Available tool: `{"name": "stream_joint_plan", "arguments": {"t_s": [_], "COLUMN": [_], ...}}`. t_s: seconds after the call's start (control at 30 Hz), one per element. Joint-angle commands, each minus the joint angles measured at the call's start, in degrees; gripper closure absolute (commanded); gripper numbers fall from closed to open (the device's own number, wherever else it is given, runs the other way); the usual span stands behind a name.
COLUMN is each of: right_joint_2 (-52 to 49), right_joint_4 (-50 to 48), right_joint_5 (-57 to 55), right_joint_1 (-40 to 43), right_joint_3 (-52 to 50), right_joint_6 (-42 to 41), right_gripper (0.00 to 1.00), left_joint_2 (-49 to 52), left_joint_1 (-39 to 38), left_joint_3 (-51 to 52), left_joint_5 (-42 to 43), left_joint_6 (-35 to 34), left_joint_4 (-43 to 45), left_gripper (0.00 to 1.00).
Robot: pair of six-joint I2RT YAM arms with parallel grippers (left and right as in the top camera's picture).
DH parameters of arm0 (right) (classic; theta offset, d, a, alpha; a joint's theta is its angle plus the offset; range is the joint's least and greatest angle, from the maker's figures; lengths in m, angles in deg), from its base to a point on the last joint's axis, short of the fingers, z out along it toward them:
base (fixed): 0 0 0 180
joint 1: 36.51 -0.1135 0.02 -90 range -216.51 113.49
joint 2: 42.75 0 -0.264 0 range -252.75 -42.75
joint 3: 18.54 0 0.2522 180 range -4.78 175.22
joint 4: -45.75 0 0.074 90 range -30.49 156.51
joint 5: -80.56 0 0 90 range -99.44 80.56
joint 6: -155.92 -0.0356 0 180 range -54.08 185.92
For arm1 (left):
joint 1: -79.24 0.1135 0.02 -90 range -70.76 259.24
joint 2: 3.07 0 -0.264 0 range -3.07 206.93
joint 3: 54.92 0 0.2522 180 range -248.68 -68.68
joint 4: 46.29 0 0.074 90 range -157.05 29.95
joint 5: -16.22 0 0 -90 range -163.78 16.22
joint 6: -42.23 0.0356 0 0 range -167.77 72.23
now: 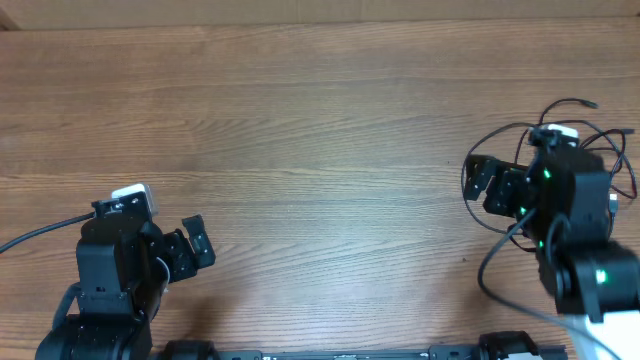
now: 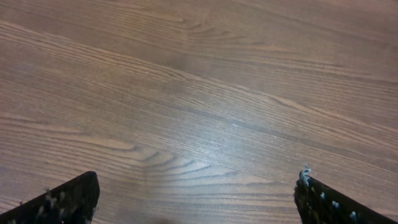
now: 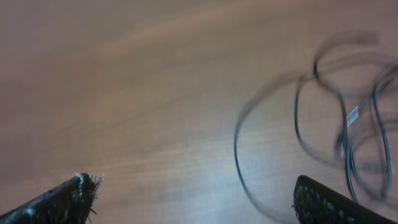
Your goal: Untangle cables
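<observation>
The cables (image 1: pixel 600 140) are thin black cords in a tangled bundle of loops at the far right of the wooden table, partly hidden under my right arm. In the right wrist view the cables (image 3: pixel 339 124) show blurred as several loops at the right. My right gripper (image 1: pixel 492 182) is open and empty above the left edge of the bundle; its fingertips (image 3: pixel 196 196) straddle bare wood and one loop. My left gripper (image 1: pixel 190 250) is open and empty at the lower left, far from the cables, over bare wood (image 2: pixel 196 196).
The wooden table (image 1: pixel 320 130) fills the view. A thick black wire (image 1: pixel 40 235) runs from the left arm off the left edge. The table's far edge runs along the top.
</observation>
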Motion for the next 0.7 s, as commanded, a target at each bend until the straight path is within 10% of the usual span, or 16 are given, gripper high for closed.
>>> {"name": "stream_joint_plan", "arguments": {"t_s": [0.0,0.3,0.67], "right_joint_2": [7.6,29.2,45.4], "right_joint_4": [-5.5,-33.6,-45.1], "right_joint_5": [-1.0,5.3,6.3], "right_joint_1": [-0.2,3.3,6.0], "right_joint_3": [-6.7,-32.2,-46.3], "right_joint_6": [1.4,1.4,1.4], "right_gripper": [0.00,0.00,0.00], "left_joint_2": [-0.1,-0.1,-0.1], "left_joint_1": [-0.3,-0.3,-0.3], "left_joint_3": [0.5,0.5,0.5], "left_joint_5": [-0.5,-0.5,-0.5], "left_joint_6": [-0.8,-0.8,-0.8], "left_joint_4": [0.2,0.2,0.2], "left_gripper": [0.00,0.00,0.00]}}
